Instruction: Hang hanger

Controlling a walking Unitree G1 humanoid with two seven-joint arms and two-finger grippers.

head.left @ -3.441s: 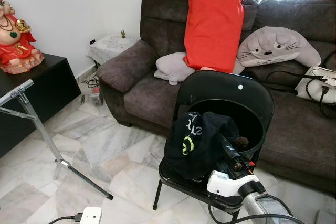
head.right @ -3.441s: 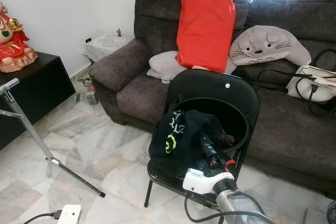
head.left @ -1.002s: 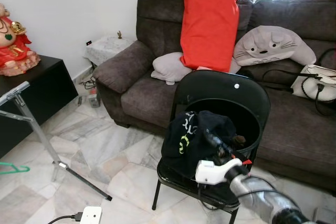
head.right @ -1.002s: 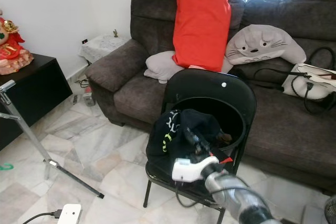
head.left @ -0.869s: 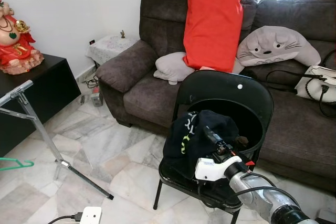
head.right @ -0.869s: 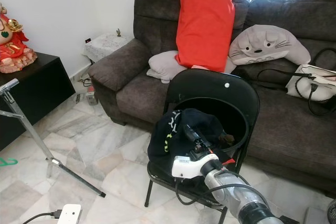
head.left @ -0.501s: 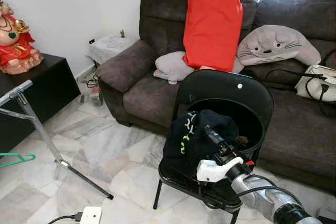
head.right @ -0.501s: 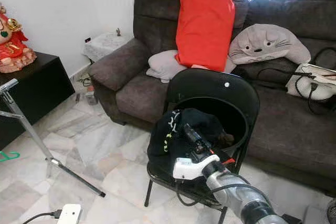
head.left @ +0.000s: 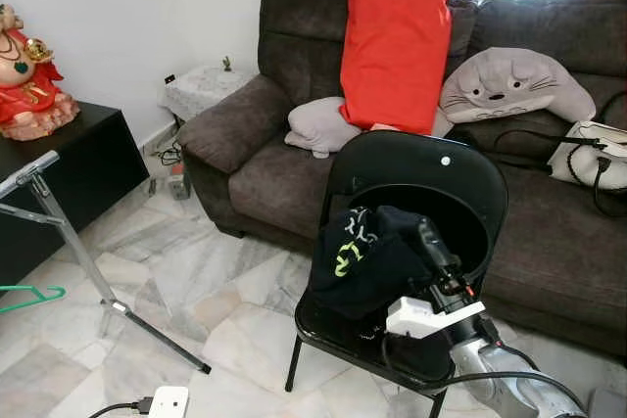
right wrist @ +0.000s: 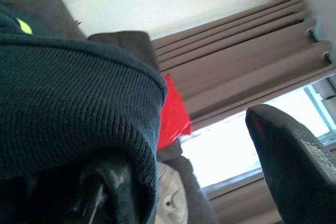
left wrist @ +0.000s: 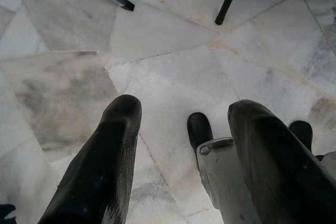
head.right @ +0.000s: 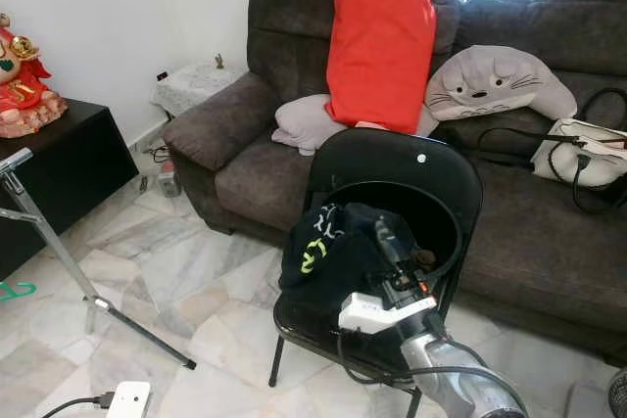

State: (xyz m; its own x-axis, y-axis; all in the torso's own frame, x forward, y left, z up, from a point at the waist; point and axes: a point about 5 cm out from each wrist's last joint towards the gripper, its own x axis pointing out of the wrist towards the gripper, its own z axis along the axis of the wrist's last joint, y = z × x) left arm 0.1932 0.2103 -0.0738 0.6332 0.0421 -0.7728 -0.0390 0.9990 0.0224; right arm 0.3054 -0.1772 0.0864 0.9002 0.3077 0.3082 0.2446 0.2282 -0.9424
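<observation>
right pincer (head.left: 427, 238) up at the dark knit garment (head.left: 367, 256) heaped on the black folding chair (head.left: 431, 178), near the seat's front edge; fingers apart, one under the fabric fold in the right wrist view, other clear of it, so not clamped yet

green hanger (head.left: 29, 298) up in the air above the marble floor (head.left: 186, 281) at the far left, well away from the foot of the metal rack leg (head.left: 73, 242), well apart from the chair. looks roughly flat, long axis running left-right, mostly cut off by frame edge

left pincer (left wrist: 178, 145) hanging low over the floor, fingers apart, nothing between them; likely the nearer arm to the hanger

garment soft, ribbed knit, lime print, slumps and will drape. hanger thin, rigid, probably plastic. chair hard, glossy. floor smooth, slick stone, so hanger may skid if dropped

grey sofa (head.left: 255, 159) behind
</observation>
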